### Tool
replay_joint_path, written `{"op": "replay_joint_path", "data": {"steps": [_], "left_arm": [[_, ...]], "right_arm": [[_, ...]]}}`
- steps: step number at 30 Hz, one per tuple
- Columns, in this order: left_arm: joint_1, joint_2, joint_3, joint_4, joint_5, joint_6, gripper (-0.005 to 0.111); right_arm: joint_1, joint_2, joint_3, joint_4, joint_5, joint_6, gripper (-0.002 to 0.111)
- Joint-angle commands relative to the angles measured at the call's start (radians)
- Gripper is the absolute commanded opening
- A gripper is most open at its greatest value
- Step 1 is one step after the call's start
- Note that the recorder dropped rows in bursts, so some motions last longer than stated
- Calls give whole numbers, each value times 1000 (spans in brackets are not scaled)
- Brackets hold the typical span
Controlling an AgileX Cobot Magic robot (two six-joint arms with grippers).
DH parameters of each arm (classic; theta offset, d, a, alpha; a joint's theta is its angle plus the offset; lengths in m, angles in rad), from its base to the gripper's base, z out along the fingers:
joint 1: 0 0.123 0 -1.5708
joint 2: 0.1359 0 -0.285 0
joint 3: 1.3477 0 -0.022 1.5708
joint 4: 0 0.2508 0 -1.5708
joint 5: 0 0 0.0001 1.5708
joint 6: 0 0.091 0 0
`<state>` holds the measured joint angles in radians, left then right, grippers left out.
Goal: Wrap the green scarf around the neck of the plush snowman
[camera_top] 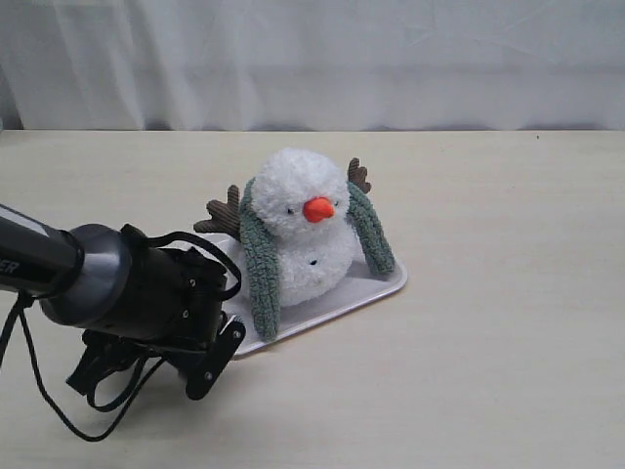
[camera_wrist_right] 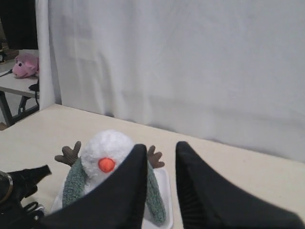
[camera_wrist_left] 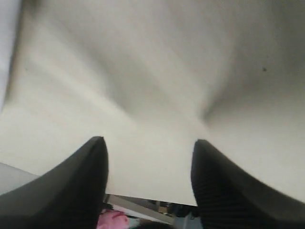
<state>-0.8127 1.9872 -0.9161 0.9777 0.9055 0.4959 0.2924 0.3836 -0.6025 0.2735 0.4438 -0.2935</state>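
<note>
Scarf: fuzzy dark-green scarf (camera_top: 261, 278), ends hanging down the front of white plush snowman (camera_top: 312, 259).
Nearer: left end effector (camera_wrist_left: 148, 141), released, empty, toward worktop's near-left corner.

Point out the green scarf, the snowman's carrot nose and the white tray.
green scarf (camera_top: 261, 278), exterior view, its longer hanging end.
carrot nose (camera_top: 318, 208), exterior view, its orange middle.
white tray (camera_top: 389, 283), exterior view, its right rim.

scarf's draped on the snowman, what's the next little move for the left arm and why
Probably bring the left gripper to the scarf end hanging nearest it and pinch it. The scarf hangs down both sides of the snowman with its ends uncrossed in front, and that gripper is open, empty, beside the tray.
</note>
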Motion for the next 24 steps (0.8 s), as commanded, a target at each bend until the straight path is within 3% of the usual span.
{"op": "replay_joint_path", "data": {"steps": [1, 2, 5, 6, 8, 10, 16, 24], "left_arm": [[12, -72, 3, -74, 54, -90, 32], [32, -114, 3, -125, 38, -90, 22], [107, -248, 3, -274, -33, -93, 0], [131, -286, 3, -323, -73, -128, 0], [180, -374, 3, -348, -164, -352, 0], [221, -468, 3, -401, -250, -429, 0], [296, -636, 5, -766, -454, -322, 0], [309, -748, 7, -1129, -479, -35, 0]], "right_arm": [[2, 117, -1, -140, 1, 231, 41], [2, 170, -17, -140, 6, 234, 47], [2, 296, -76, -140, 15, 234, 49], [2, 326, -92, -140, 23, 234, 49], [2, 441, -145, -160, 71, 234, 49], [2, 545, -195, -162, 95, 215, 49], [0, 737, -271, -157, 108, 114, 49], [0, 896, -325, 22, 110, -179, 49]]}}
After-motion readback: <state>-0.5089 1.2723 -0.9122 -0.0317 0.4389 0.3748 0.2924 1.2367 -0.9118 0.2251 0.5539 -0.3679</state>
